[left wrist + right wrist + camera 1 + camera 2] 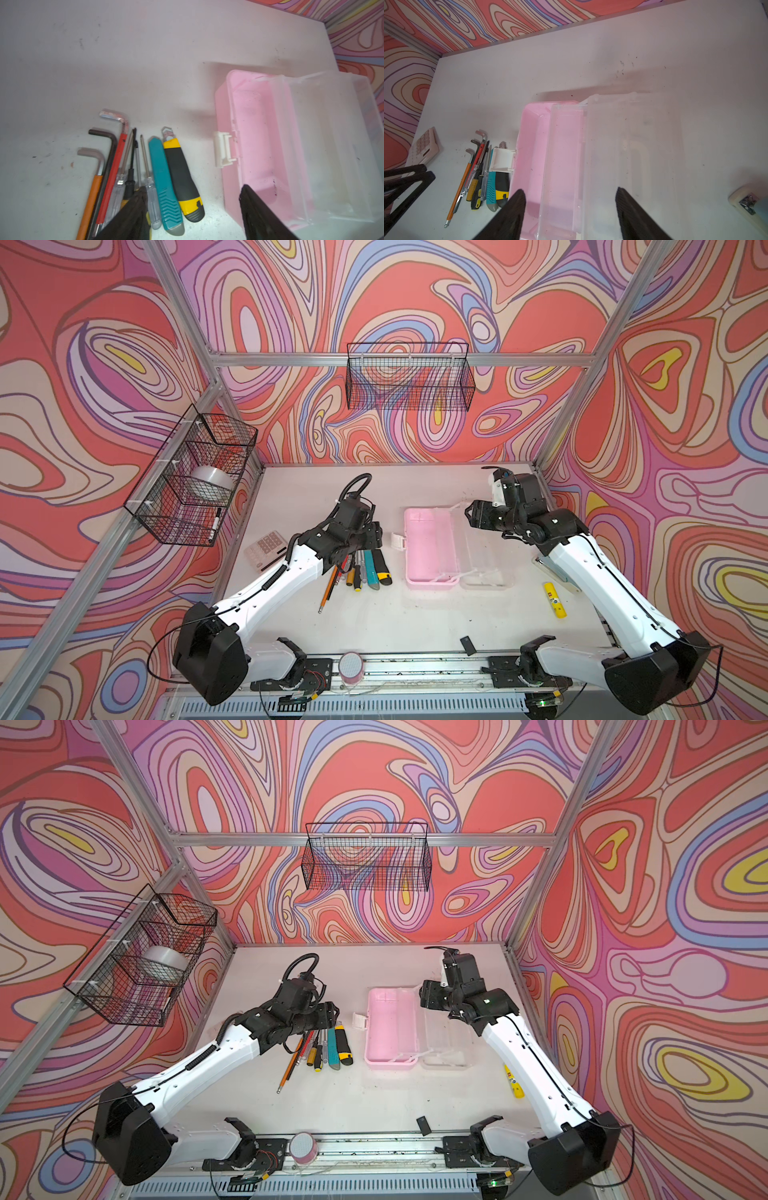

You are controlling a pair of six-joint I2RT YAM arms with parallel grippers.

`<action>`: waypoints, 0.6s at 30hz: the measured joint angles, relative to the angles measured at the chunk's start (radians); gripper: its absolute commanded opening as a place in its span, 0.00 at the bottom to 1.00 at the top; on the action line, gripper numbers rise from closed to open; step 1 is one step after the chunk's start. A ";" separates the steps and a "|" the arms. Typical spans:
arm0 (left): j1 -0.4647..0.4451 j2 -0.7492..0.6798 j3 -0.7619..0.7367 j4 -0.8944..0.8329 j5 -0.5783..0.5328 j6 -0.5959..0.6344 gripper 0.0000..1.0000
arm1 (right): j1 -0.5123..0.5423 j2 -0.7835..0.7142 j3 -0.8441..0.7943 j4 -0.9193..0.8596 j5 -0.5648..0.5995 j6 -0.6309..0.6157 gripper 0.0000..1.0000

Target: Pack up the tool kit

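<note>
The tool kit's pink box (428,547) lies open in the middle of the table, its clear lid (482,551) folded flat to the right and its white latch (223,151) facing the tools. Left of it lie hex keys (112,145), screwdrivers (148,180), a teal knife (164,187) and a yellow-black knife (180,176), side by side. My left gripper (374,534) hovers open over the far ends of these tools, holding nothing. Over the far end of the box and lid hangs my right gripper (570,193), open and empty.
A calculator (266,549) sits left of the tools, partly under my left arm. A yellow glue stick (555,599) and a stapler (747,201) lie at the right. A small black piece (467,645) and a tape roll (351,666) are near the front. Wire baskets (409,377) hang on the walls.
</note>
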 measured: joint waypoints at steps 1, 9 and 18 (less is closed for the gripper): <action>0.022 0.000 -0.015 -0.009 -0.001 0.001 0.64 | 0.015 0.002 0.000 0.010 -0.003 0.006 0.71; 0.162 0.034 -0.104 -0.031 0.012 0.017 0.49 | 0.123 0.079 -0.010 0.090 -0.021 0.047 0.72; 0.198 0.103 -0.143 -0.026 0.003 0.026 0.42 | 0.130 0.107 -0.042 0.135 -0.032 0.077 0.71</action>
